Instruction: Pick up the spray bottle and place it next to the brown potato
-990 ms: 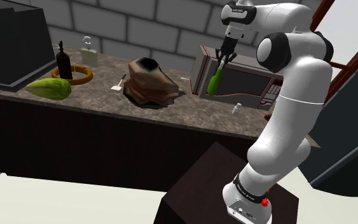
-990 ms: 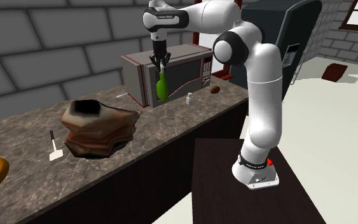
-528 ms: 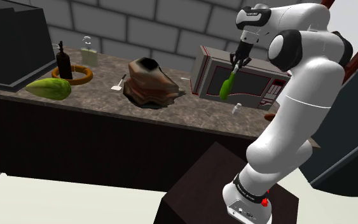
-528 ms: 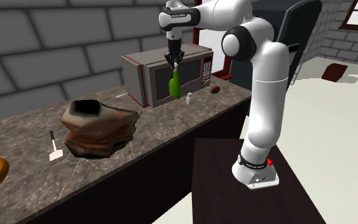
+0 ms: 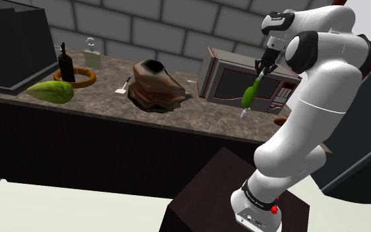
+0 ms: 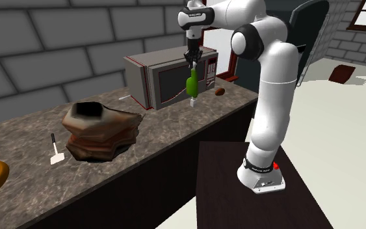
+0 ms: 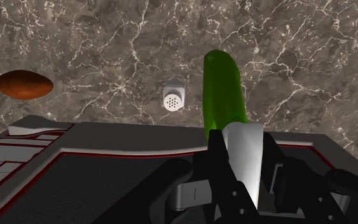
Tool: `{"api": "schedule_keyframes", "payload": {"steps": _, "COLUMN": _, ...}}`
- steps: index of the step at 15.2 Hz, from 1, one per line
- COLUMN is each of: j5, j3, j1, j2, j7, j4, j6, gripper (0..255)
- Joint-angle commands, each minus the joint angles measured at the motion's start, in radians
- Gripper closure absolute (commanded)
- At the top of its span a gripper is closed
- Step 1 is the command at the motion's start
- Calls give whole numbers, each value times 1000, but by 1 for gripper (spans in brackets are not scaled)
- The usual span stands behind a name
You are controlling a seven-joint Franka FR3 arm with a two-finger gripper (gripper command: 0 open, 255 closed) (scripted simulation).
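Note:
A green spray bottle [image 5: 248,97] [image 6: 192,84] [image 7: 224,89] with a pale head hangs neck-up above the counter. It is just in front of the microwave [image 5: 220,80] [image 6: 154,81] [image 7: 95,165]. My gripper [image 5: 263,68] [image 6: 192,61] [image 7: 242,151] is shut on the bottle's head. The bottle's base hovers over a small white shaker [image 5: 244,113] [image 6: 192,102] [image 7: 174,97]. The brown potato [image 6: 220,91] [image 7: 23,84] lies on the marble counter [image 7: 298,57] beyond the shaker, apart from the bottle.
A crumpled brown bag-like object [image 5: 156,86] [image 6: 100,130] sits mid-counter with a small white spatula [image 5: 122,87] [image 6: 56,153] beside it. At the shoulder view's left lie a green gourd [image 5: 51,92], an orange ring [image 5: 88,78] and a dark bottle [image 5: 66,64].
The arm has carried the spray bottle along the microwave's front toward the shoulder view's right. The bottle now hangs over the white shaker, nearer the potato.

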Motion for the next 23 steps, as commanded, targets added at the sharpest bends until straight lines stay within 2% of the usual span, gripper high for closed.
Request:
{"api": "schedule_keyframes", "payload": {"steps": 1, "j5": 1, "j3": -19, "j1": -29, "j2": -1, "j7": -49, "j4": 1, "j6": -3, "gripper": 255}}
{"api": "schedule_keyframes", "payload": {"steps": 7, "j5": 25, "j3": -72, "j1": -122, "j2": 36, "j7": -194, "j4": 38, "j6": -14, "gripper": 255}}
{"api": "schedule_keyframes", "payload": {"steps": 13, "j5": 74, "j3": -116, "j1": -239, "j2": 115, "j7": -345, "j4": 128, "j6": -43, "gripper": 255}}
{"api": "schedule_keyframes", "payload": {"steps": 18, "j5": 134, "j3": -138, "j1": -362, "j2": 215, "j7": -468, "j4": 252, "j6": -87, "gripper": 255}}
{"api": "schedule_keyframes", "payload": {"steps": 23, "j5": 207, "j3": -139, "j1": -519, "j2": 347, "j7": -576, "j4": 441, "j6": -158, "gripper": 255}}
